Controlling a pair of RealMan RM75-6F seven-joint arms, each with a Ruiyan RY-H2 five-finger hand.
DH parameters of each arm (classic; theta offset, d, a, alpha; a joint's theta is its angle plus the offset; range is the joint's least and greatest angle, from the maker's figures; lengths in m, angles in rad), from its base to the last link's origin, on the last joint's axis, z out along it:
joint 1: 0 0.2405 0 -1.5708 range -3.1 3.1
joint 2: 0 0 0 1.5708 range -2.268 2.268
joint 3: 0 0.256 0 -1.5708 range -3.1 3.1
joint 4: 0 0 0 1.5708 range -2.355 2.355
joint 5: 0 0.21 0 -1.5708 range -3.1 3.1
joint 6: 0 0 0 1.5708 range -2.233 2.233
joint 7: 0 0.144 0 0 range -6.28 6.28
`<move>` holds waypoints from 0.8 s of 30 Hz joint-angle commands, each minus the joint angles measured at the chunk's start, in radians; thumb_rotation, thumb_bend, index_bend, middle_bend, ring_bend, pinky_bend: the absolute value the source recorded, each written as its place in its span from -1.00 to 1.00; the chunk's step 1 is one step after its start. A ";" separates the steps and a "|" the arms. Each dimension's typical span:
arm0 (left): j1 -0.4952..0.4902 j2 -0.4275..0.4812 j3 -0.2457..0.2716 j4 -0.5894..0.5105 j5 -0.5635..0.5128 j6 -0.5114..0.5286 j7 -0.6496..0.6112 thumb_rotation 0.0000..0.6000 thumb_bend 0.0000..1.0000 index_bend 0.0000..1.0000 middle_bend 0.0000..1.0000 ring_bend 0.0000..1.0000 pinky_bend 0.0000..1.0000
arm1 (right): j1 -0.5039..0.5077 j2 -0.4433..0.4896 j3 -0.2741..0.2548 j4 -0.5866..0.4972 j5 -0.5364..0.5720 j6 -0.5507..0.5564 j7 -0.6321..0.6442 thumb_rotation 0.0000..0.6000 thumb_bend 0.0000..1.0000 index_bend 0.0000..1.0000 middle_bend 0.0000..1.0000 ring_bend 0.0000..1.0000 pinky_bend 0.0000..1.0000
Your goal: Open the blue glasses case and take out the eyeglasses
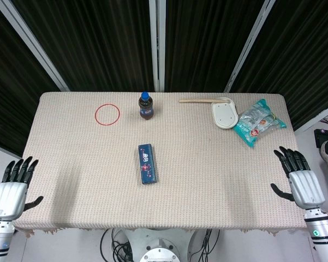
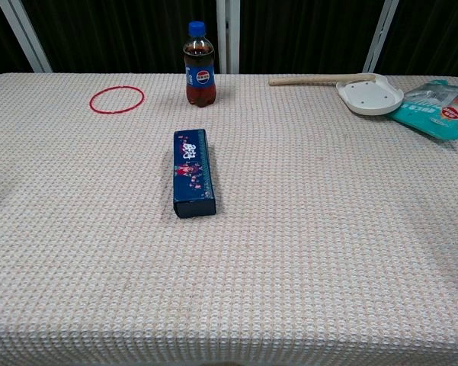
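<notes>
The blue glasses case point(image 1: 147, 164) lies closed in the middle of the table, long axis running front to back; in the chest view the blue glasses case point(image 2: 193, 173) shows a flowered lid. No eyeglasses are visible. My left hand point(image 1: 13, 188) hovers off the table's front left corner, fingers spread and holding nothing. My right hand point(image 1: 300, 179) hovers off the front right corner, also spread and empty. Both are far from the case. Neither hand shows in the chest view.
A cola bottle point(image 1: 145, 105) stands behind the case. A red ring point(image 1: 107, 114) lies at the back left. A white long-handled dish point(image 1: 224, 113) and a teal snack bag point(image 1: 258, 121) sit at the back right.
</notes>
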 commanded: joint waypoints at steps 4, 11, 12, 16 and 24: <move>-0.193 0.072 -0.053 -0.088 0.154 -0.139 -0.052 1.00 -0.70 -0.71 -0.73 -1.00 -1.00 | -0.004 -0.002 -0.005 0.015 -0.049 0.042 0.028 1.00 -0.43 -1.00 -0.91 -1.00 -1.00; -0.495 0.034 -0.146 -0.135 0.183 -0.454 -0.118 1.00 -0.05 -0.56 -0.55 -1.00 -1.00 | -0.021 -0.008 -0.023 0.038 -0.088 0.082 0.064 1.00 -0.06 -1.00 -0.85 -1.00 -1.00; -0.547 0.015 -0.161 -0.136 0.166 -0.518 -0.127 1.00 0.02 -0.56 -0.54 -1.00 -1.00 | -0.024 -0.008 -0.026 0.040 -0.091 0.087 0.068 1.00 -0.04 -1.00 -0.85 -1.00 -1.00; -0.698 -0.071 -0.198 -0.102 0.080 -0.716 -0.135 1.00 0.16 -0.56 -0.54 -1.00 -1.00 | -0.037 -0.006 -0.032 0.048 -0.092 0.103 0.082 1.00 0.04 -1.00 -0.84 -1.00 -1.00; -0.904 -0.290 -0.231 0.088 -0.130 -0.963 -0.060 1.00 0.17 -0.57 -0.54 -1.00 -1.00 | -0.054 -0.004 -0.039 0.069 -0.085 0.117 0.109 1.00 0.09 -1.00 -0.84 -1.00 -1.00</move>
